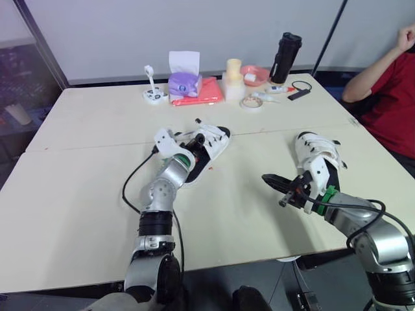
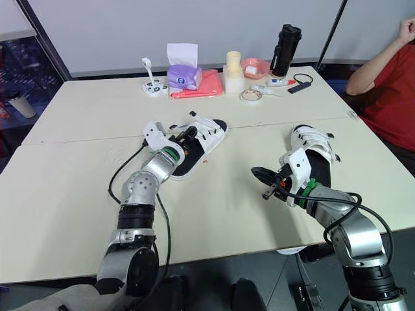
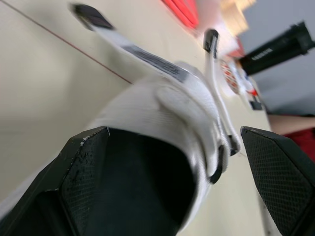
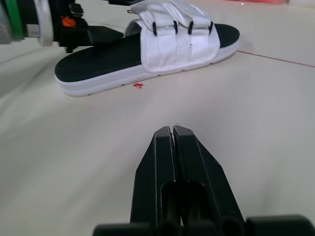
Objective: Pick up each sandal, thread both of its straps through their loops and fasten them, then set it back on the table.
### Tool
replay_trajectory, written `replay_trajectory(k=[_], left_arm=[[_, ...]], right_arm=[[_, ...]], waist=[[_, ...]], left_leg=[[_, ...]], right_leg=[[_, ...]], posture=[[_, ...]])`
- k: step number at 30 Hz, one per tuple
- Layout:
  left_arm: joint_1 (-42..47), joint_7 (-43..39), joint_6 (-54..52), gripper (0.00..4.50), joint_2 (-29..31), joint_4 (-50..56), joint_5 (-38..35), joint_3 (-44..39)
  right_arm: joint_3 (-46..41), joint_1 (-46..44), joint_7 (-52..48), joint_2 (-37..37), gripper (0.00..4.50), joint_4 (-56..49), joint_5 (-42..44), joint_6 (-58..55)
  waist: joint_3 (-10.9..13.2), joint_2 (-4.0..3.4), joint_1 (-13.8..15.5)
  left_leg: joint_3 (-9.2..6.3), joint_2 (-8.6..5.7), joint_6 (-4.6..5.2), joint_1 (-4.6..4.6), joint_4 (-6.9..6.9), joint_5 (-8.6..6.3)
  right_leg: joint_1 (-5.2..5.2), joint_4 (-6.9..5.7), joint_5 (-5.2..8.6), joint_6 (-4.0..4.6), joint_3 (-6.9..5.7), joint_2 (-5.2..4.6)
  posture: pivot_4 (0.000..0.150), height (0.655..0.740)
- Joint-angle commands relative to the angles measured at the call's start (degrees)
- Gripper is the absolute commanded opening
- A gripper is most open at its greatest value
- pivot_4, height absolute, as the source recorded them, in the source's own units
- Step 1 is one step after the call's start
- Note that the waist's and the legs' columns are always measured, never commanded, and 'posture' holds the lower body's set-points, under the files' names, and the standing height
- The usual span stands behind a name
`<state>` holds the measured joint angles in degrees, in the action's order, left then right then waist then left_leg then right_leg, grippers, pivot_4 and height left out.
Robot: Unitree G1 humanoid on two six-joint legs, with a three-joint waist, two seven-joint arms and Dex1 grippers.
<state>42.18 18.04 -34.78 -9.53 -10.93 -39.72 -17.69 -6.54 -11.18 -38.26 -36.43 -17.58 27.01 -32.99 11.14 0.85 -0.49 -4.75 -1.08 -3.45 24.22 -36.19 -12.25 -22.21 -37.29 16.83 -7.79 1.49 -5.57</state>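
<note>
The surface (image 1: 78, 194) carries both sandals, well apart and each within one arm's reach, which looks like a deliberate split of the work. A person (image 1: 389, 84) sits at the far right corner, clear of the arms. The middle sandal (image 1: 214, 144) lies flat with a strap (image 3: 142, 51) sticking out loose, so its fastening seems unfinished. The left pincer (image 1: 194, 140) is at it, fingers apart on either side of the white upper, likely lining up a grip. The right sandal (image 1: 316, 150) lies just beyond the right pincer (image 4: 172, 131), which hangs low over bare surface, fingers pressed together on nothing, apparently idle. A bottle (image 1: 285, 57) and other clutter stand along the far edge.
</note>
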Motion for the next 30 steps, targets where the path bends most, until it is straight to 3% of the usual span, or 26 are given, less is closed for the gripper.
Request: replay_trajectory(k=[1, 6, 10, 14, 20, 24, 30], left_arm=[[-2.0, 3.6, -4.4, 4.44, -3.3, 6.4, -2.4, 0.8], [-2.7, 10.4, -15.3, 4.44, -1.1, 10.9, -4.9, 0.0], [-2.4, 8.1, -24.3, 4.44, 3.4, 15.5, -6.0, 2.7], [-3.1, -5.1, -27.8, 4.44, 12.9, 21.3, -4.3, 11.9], [-7.9, -25.0, -18.2, 4.44, 28.4, 31.5, 3.0, 23.5], [-9.1, -31.1, -5.5, 4.44, 34.6, 32.3, 11.5, 23.3], [-13.5, -40.7, -7.1, 4.44, 41.5, 37.4, 7.4, 18.8]], right_arm=[[-0.2, -1.2, -0.4, 0.1, 0.00, -0.1, -0.5, 1.2], [-0.3, -1.4, -1.0, 0.0, 0.00, 0.5, -0.5, 1.0], [-0.8, -1.2, -1.4, 0.0, 0.00, 0.9, -0.3, 0.9], [-1.6, -1.4, -2.0, -0.2, 0.00, 1.5, 0.6, 0.2], [-3.9, -1.6, -4.8, -1.8, 0.00, 1.9, 4.2, -2.8], [-5.7, -2.2, -8.0, -3.8, 0.00, 2.0, 8.4, -6.5], [-7.2, -2.9, -12.8, -7.3, 0.00, 3.7, 12.9, -10.5]], waist=[[0.0, 0.00, 0.2], [0.0, 0.00, 0.5], [0.0, 0.00, 0.9], [0.0, -0.01, 0.8], [0.0, -0.04, 0.7], [0.0, -0.05, 0.8], [0.0, -0.05, 0.8]], left_leg=[[0.00, 0.00, 0.00, 0.01, 0.00, 0.00], [-0.01, -0.01, 0.00, 0.07, -0.03, 0.00], [-0.01, -0.01, 0.00, 0.07, -0.03, 0.00], [0.00, -0.01, -0.01, 0.08, -0.02, 0.00], [0.01, -0.01, -0.01, 0.08, 0.04, 0.00], [0.01, 0.00, -0.01, 0.08, 0.06, 0.00], [0.01, 0.00, 0.04, 0.11, 0.07, -0.02]], right_leg=[[0.00, 0.00, 0.00, 0.00, 0.00, 0.00], [-0.04, 0.01, 0.00, 0.00, -0.01, 0.00], [-0.04, 0.01, 0.00, 0.00, -0.01, 0.00], [-0.06, 0.00, 0.00, 0.00, -0.01, 0.00], [-0.09, 0.03, 0.01, 0.02, 0.00, 0.00], [-0.09, 0.04, 0.01, 0.04, 0.00, 0.00], [-0.07, 0.09, 0.01, 0.04, 0.00, -0.01]], posture=[[0.150, 0.7400], [0.150, 0.7400], [0.150, 0.7400], [0.150, 0.7400], [0.150, 0.7400], [0.150, 0.7400], [0.150, 0.7400]])
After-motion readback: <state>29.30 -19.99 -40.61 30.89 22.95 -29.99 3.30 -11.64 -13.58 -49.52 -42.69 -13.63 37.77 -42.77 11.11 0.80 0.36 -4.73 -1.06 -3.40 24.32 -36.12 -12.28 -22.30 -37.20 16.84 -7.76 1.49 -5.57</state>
